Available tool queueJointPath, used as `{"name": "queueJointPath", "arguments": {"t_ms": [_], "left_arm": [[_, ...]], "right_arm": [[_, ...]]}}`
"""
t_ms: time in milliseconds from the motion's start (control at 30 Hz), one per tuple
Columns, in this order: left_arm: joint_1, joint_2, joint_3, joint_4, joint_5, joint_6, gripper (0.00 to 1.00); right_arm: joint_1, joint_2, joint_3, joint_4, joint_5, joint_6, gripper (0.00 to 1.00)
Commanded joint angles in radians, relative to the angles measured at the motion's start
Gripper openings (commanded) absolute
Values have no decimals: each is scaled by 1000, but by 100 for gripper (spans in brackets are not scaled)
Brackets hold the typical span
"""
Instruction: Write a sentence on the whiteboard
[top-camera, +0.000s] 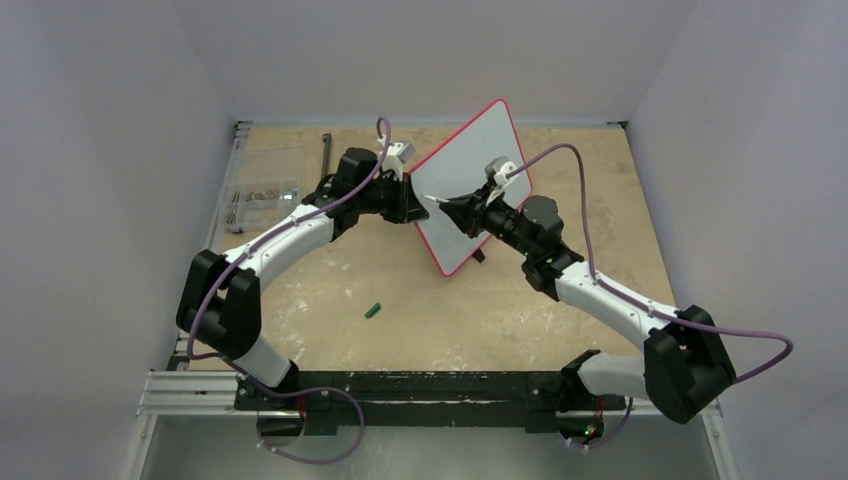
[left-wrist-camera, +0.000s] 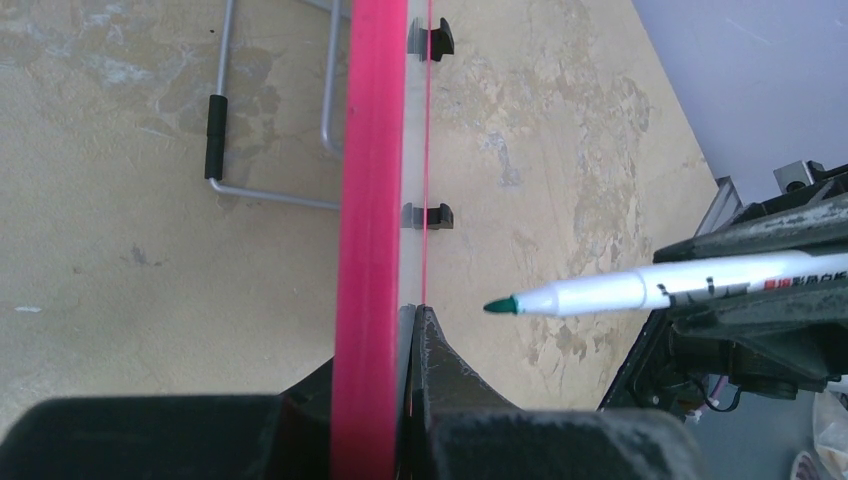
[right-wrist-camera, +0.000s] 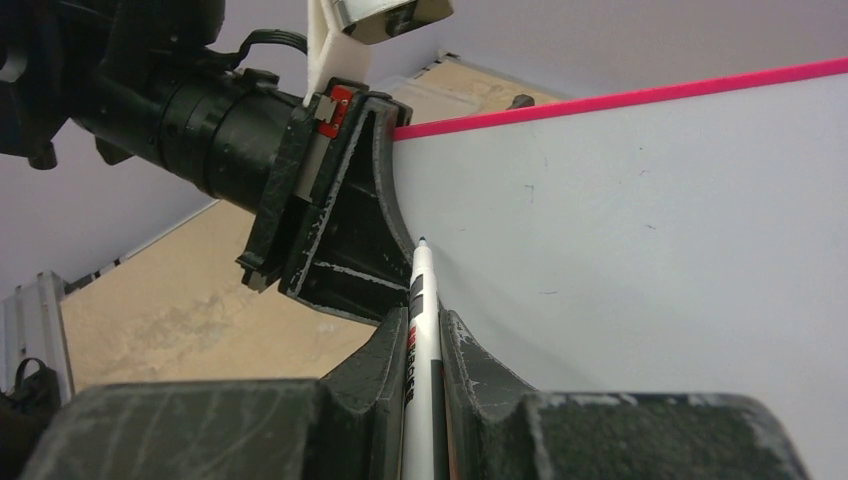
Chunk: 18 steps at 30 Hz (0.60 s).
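A robotics lab cell: blank white walls (top-camera: 100, 150) enclose a scuffed tabletop (top-camera: 450, 320) with aluminium rail (top-camera: 185, 388).

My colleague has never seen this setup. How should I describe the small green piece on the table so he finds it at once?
Start from the tan table and the red-rimmed whiteboard held up over its middle. Between the board and the arm bases, toward the left arm, lies the small green piece. It lies alone, the only green thing on the table.
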Motion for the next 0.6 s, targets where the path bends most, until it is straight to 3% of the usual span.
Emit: {"name": "queueJointPath", "arguments": {"t_ms": [0, 567], "left_arm": [[-3, 15, 3, -113, -5, 70, 0], [-4, 27, 0, -103, 12, 65, 0]], "right_arm": [[4, -5, 59, 27, 83, -27, 0], [5, 45, 97, 23, 140, -23, 0]]}}
